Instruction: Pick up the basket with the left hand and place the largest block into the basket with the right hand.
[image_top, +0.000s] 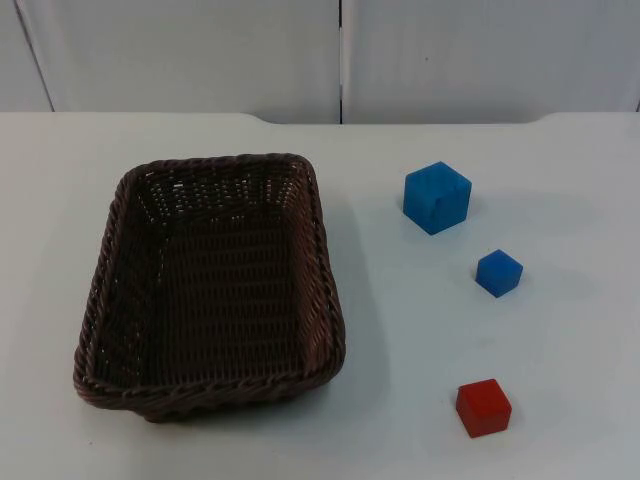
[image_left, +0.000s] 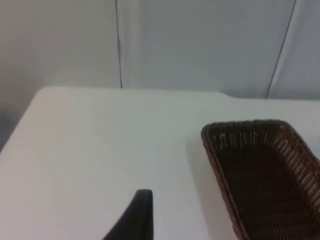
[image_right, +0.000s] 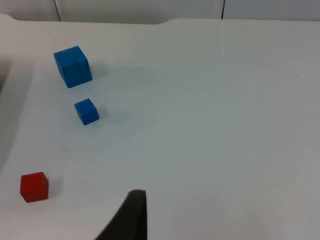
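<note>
Basket (image_top: 210, 285) sits empty on the table (image_top: 560, 180) toward its left edge, apart from the blocks. Big blue block (image_top: 437, 197) lies nearest the far edge, small blue block (image_top: 499, 272) nearer, red block (image_top: 484, 407) closest to the front edge. My left gripper (image_left: 135, 217) waits beside the basket, my right gripper (image_right: 127, 217) off from the blocks; how far either is open, I cannot tell.
</note>
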